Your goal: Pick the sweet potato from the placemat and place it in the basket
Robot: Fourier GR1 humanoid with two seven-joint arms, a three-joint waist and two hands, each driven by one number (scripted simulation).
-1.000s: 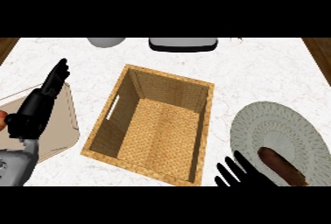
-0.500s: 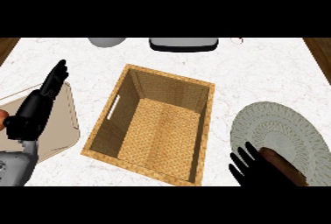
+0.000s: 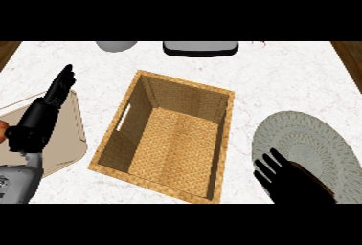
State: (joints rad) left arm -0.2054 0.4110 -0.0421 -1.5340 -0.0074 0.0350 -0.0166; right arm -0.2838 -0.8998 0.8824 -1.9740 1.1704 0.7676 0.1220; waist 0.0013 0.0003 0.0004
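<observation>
The sweet potato (image 3: 315, 175), dark brown, lies on the round grey-green placemat (image 3: 304, 139) at the right. My right hand (image 3: 286, 184) comes in from the lower edge and lies over its left side, hiding most of it. The fingers are spread and straight, so the hand is open. The woven basket (image 3: 180, 85) stands at the counter's middle with nothing inside. My left hand (image 3: 41, 117) rests open at the left, fingers up, well away from both.
A beige board (image 3: 67, 131) lies under the left hand, with a small orange thing (image 3: 3, 128) at the view's left edge. A grey bowl (image 3: 117, 45) and a dark grey container (image 3: 200, 48) stand at the counter's far edge.
My right hand has moved right and a little forward onto the placemat and now covers more of the sweet potato. The left hand has stayed still.
</observation>
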